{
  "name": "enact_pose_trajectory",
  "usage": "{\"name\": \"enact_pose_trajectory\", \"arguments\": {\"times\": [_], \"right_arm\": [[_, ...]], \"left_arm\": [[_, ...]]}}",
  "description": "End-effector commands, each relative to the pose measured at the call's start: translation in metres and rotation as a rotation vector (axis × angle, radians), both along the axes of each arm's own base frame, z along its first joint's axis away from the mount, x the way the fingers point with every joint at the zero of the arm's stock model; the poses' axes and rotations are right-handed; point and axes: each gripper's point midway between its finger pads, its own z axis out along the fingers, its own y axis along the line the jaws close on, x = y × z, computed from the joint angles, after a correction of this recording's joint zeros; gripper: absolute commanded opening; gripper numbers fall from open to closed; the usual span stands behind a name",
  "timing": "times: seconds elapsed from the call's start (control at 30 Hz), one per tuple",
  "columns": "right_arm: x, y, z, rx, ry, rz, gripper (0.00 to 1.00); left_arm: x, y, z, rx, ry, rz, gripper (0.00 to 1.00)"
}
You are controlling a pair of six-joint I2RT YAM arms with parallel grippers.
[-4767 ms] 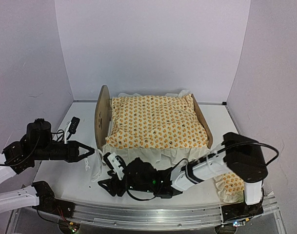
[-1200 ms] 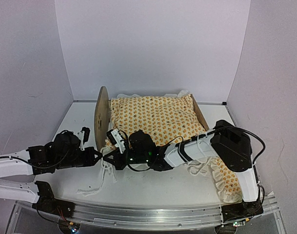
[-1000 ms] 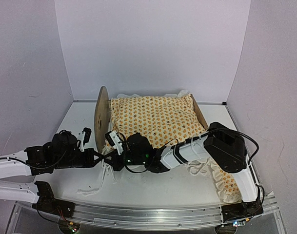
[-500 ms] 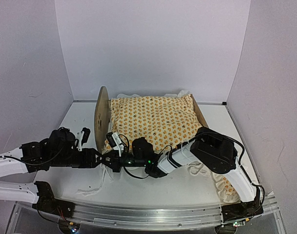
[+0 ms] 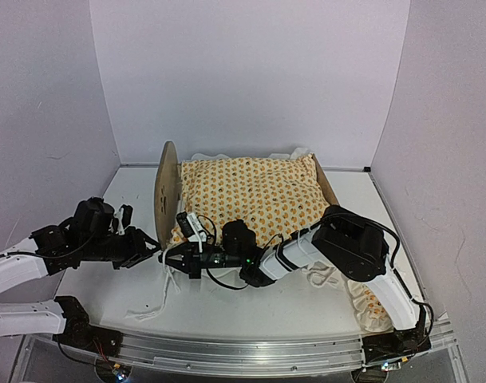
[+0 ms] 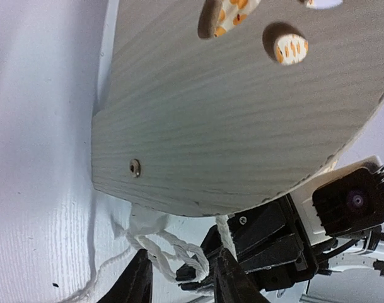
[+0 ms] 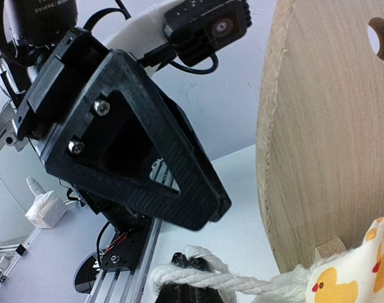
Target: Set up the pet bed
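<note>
Nearest me, my two hands had met low over the table [image 5: 250, 311], at the near-left corner of the pet bed [image 5: 329, 191]. My right hand [image 5: 169, 261], which a few seconds earlier was already near that corner, had shifted a little closer to it. It was pinching the white twisted cord [image 6: 179, 255] that trails from the bedding there.

My left hand [image 6: 182, 284] had been pressed together a second before. Now its fingers [image 6: 140, 284] stood part-way spread with a loop of that cord between them, not squeezed as far as I could see. It had also drawn back a little toward the left edge of the table. I took this for a regrasp on the cord: the right hand kept hold while the left let go to take a better bite.

Just beyond the hands rose the bed's left end board [image 6: 242, 113], its cutouts [image 6: 286, 44] showing the duck-print quilt [image 5: 258, 195] behind. The bed stood where it had, mid-table toward the far edge, with the quilt spread over it. Some duck-print bedding still lay off the bed, at the near right of the table.
</note>
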Motion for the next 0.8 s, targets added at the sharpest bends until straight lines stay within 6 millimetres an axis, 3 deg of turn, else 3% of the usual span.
{"name": "enact_pose_trajectory", "arguments": {"times": [0.0,0.17,0.43,0.57,0.67,0.77], "right_arm": [[-0.005,0.003,0.019,0.074,-0.050,0.041,0.00],[-0.004,0.004,0.020,0.075,-0.053,0.040,0.00],[-0.001,0.006,0.020,0.077,-0.049,0.024,0.00],[0.004,0.007,0.021,0.072,-0.037,0.000,0.00],[0.010,0.008,0.017,0.048,-0.019,-0.035,0.00],[0.017,0.003,0.015,-0.036,0.068,-0.096,0.24]], "left_arm": [[0.000,-0.027,0.017,-0.167,-0.024,-0.080,0.32],[-0.002,-0.028,0.009,-0.166,-0.007,-0.083,0.28],[-0.004,-0.030,-0.006,-0.142,0.041,-0.091,0.10],[-0.004,-0.027,-0.002,-0.143,0.012,-0.094,0.00],[-0.003,-0.024,0.006,-0.144,-0.030,-0.091,0.00],[-0.002,-0.021,0.018,-0.146,-0.087,-0.091,0.00]]}}
